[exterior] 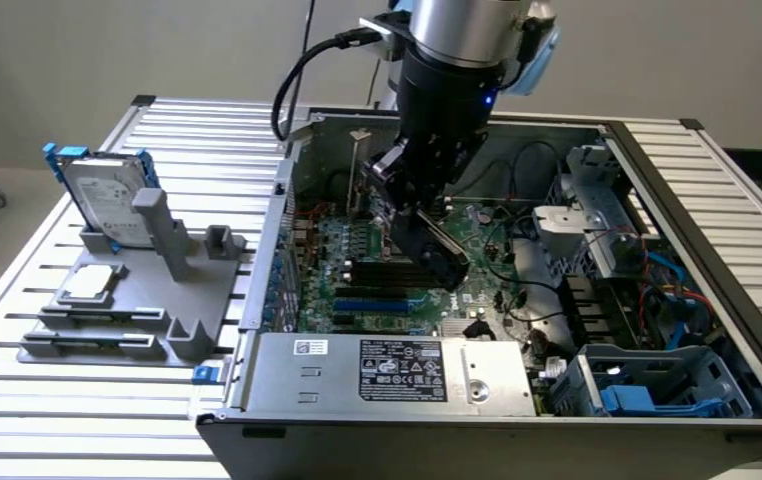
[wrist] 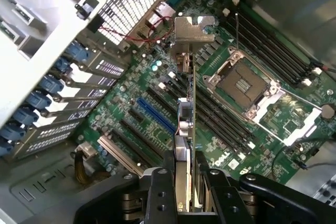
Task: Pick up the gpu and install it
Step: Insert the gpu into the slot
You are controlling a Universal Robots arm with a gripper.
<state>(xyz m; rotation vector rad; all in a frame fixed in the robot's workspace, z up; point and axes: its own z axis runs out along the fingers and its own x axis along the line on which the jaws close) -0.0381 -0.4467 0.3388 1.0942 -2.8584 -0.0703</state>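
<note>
The gpu (wrist: 187,103) stands edge-on between my fingers, its silver end bracket (wrist: 193,29) pointing away from the wrist camera and its black cooler on one face. My gripper (wrist: 185,192) is shut on the card's near edge. In the exterior view the gripper (exterior: 415,200) hangs inside the open computer case (exterior: 488,400), holding the gpu (exterior: 435,250) tilted just above the green motherboard (exterior: 354,250). The card hovers over the black memory slots (wrist: 210,114), near a blue slot (wrist: 155,114). Whether its lower edge touches a slot is hidden.
An empty processor socket (wrist: 244,85) and more black memory slots (wrist: 268,45) lie beside the card. Blue slot latches (wrist: 47,85) line the case's rear wall. A power supply (exterior: 395,370) sits along the case's near edge in the exterior view. On the exterior view's left, a grey fixture (exterior: 141,290) holds a silver hard drive (exterior: 104,190).
</note>
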